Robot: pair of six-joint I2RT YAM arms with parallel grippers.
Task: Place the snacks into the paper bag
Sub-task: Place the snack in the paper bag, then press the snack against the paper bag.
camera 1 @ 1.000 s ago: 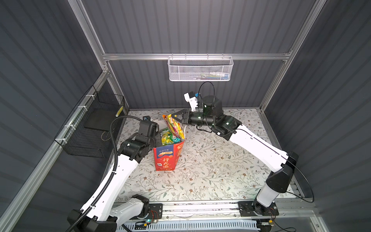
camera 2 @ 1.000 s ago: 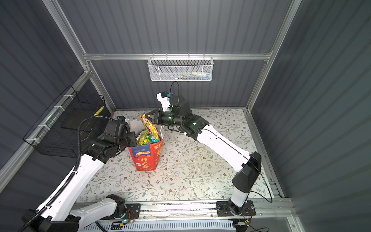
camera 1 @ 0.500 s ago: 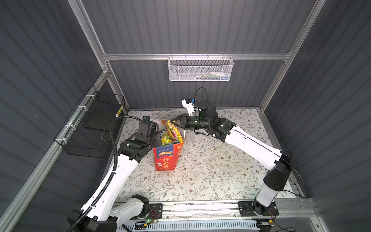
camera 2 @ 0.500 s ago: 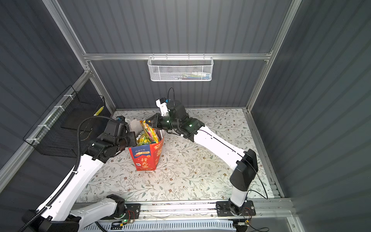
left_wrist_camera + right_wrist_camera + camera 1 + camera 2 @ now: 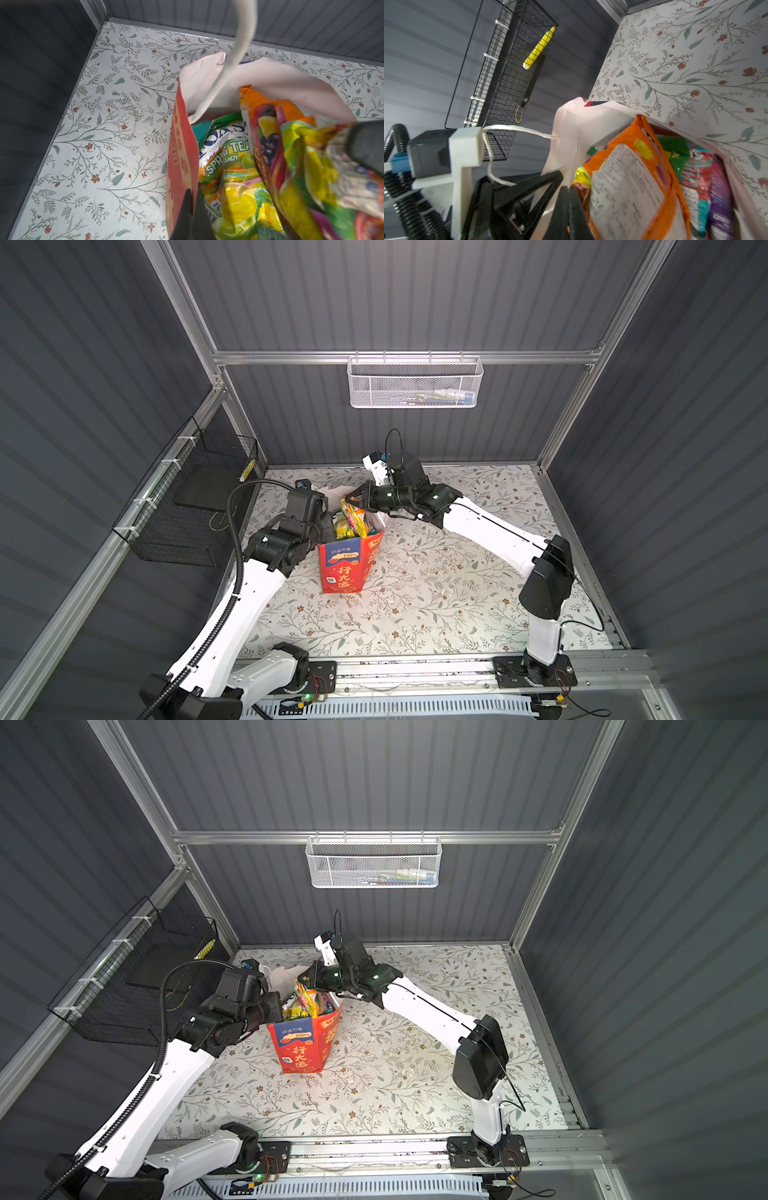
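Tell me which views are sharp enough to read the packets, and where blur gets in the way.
Left wrist: the green packet print reads sharp; the cord near the lens is blurred. Right wrist: the orange packet text is soft, the black basket crisp. Both top views: evenly lit, but the bag contents are too small to read.

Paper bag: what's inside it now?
The paper bag holds snack packets: a green-yellow Spring Tea candy packet, an orange packet sticking above the rim, a teal packet, a purple packet. Whatever lies beneath them is covered.
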